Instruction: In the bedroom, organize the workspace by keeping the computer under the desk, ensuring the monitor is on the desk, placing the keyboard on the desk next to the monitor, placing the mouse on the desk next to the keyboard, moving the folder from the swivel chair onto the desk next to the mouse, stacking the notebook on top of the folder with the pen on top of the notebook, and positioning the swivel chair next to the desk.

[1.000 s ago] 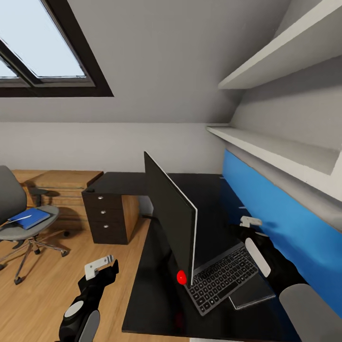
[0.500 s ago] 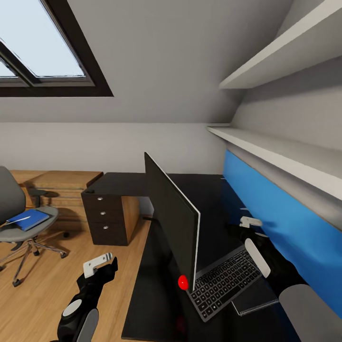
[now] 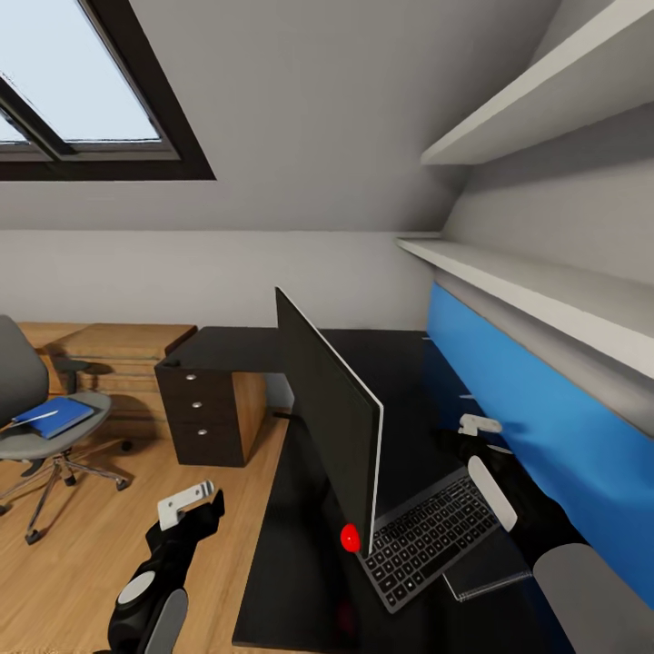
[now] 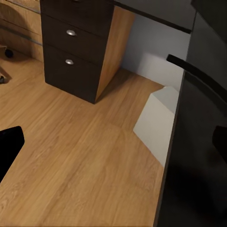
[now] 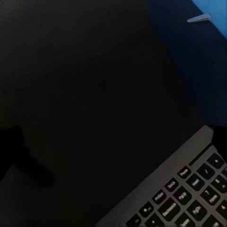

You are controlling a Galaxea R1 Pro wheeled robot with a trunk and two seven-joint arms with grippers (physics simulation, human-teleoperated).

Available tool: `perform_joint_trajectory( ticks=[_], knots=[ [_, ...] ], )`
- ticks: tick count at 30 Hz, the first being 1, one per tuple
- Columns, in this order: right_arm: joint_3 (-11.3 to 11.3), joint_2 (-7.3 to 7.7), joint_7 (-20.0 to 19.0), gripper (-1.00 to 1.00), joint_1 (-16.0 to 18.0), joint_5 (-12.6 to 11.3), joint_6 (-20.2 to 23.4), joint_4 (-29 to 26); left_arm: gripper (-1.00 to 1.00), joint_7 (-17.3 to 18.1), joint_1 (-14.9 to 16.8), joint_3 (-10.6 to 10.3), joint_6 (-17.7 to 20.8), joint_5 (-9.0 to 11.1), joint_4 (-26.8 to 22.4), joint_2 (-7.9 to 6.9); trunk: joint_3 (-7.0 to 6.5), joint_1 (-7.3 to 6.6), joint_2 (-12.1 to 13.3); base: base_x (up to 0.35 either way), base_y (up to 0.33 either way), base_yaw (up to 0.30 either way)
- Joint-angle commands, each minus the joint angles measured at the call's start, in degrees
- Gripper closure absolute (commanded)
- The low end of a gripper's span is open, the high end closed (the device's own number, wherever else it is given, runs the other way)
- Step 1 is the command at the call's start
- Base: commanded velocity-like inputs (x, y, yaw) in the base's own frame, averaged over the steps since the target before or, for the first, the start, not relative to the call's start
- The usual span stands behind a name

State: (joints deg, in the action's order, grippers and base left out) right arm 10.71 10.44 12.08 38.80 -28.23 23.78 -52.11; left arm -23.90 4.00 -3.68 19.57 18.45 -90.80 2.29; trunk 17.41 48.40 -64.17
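Note:
The wide black monitor [image 3: 331, 413] stands edge-on on the black desk [image 3: 291, 563]. The keyboard [image 3: 427, 534] [image 5: 189, 198] lies at its foot, partly over the grey notebook [image 3: 495, 563]. My right gripper [image 3: 477, 424] [image 5: 116, 139] hovers open over the desk just beyond the keyboard. My left gripper [image 3: 186, 504] [image 4: 113, 144] hangs open above the wooden floor beside the desk. Far left, the swivel chair [image 3: 23, 386] carries the blue folder [image 3: 56, 416] on its seat. A white-grey block [image 4: 158, 123] sits under the desk; I cannot tell whether it is the computer.
A red dot [image 3: 350, 538] sits by the monitor's near edge. The desk's drawers [image 3: 204, 409] [image 4: 71, 47] and low wooden cabinets [image 3: 118, 350] stand behind the chair. A blue wall panel [image 3: 536, 418] and white shelves [image 3: 545, 291] line the right side.
The whole picture has shifted slightly, so the camera moved. My left gripper has stayed in about the same place. The right gripper and the keyboard hold still.

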Motion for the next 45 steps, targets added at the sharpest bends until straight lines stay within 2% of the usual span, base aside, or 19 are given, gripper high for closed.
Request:
perform_joint_trajectory(
  ticks=[1,4,5,6,12,29,39,42,45],
  knots=[
    [0.3,0.07,0.6,-1.00,0.0,-0.6,0.1,-0.1,-1.00,-0.4,0.0,-0.1,0.2,0.5,-0.4,-0.01,0.17,0.00,-0.1,0.000,0.000,0.000],
    [0.3,0.04,0.7,-1.00,0.0,-0.5,0.1,0.0,-1.00,-0.4,0.0,0.5,0.3,0.7,-1.6,-0.01,0.43,0.00,-0.1,0.000,0.000,0.000],
    [0.3,0.03,0.7,-1.00,0.0,-0.5,0.1,0.0,-1.00,-0.4,0.0,1.3,0.3,0.7,-1.7,0.02,0.52,0.00,-0.1,0.000,0.000,0.000],
    [0.3,0.05,0.7,-1.00,0.0,-0.5,0.1,0.0,-1.00,-0.4,0.0,2.2,0.3,0.7,-1.8,0.09,0.79,0.22,-0.5,0.000,0.000,0.000],
    [0.3,0.05,0.8,-1.00,0.0,-0.5,0.1,0.0,-1.00,-0.4,0.0,3.9,0.4,0.8,-1.9,0.24,2.40,1.54,-2.9,0.000,0.000,0.000],
    [0.1,0.10,0.7,-1.00,0.0,-0.4,0.0,1.7,-1.00,-0.4,0.0,4.1,0.4,0.8,-1.9,0.26,5.93,5.28,-9.7,0.000,0.000,0.000],
    [0.2,0.10,0.4,-1.00,0.0,-0.2,-2.7,3.6,-1.00,-0.4,0.0,4.0,0.4,0.8,-1.9,0.26,7.73,7.47,-13.7,0.000,0.000,0.000],
    [0.9,0.07,0.3,-1.00,-0.2,1.6,-6.7,3.9,-1.00,-0.4,0.0,4.0,0.4,0.8,-1.9,0.26,8.27,8.13,-14.9,0.000,0.000,0.000],
    [1.9,-0.13,0.3,-1.00,-0.4,3.2,-8.3,5.2,-1.00,-0.4,0.0,4.0,0.4,0.8,-1.9,0.26,8.80,8.79,-16.1,0.000,0.000,0.000]
  ],
)
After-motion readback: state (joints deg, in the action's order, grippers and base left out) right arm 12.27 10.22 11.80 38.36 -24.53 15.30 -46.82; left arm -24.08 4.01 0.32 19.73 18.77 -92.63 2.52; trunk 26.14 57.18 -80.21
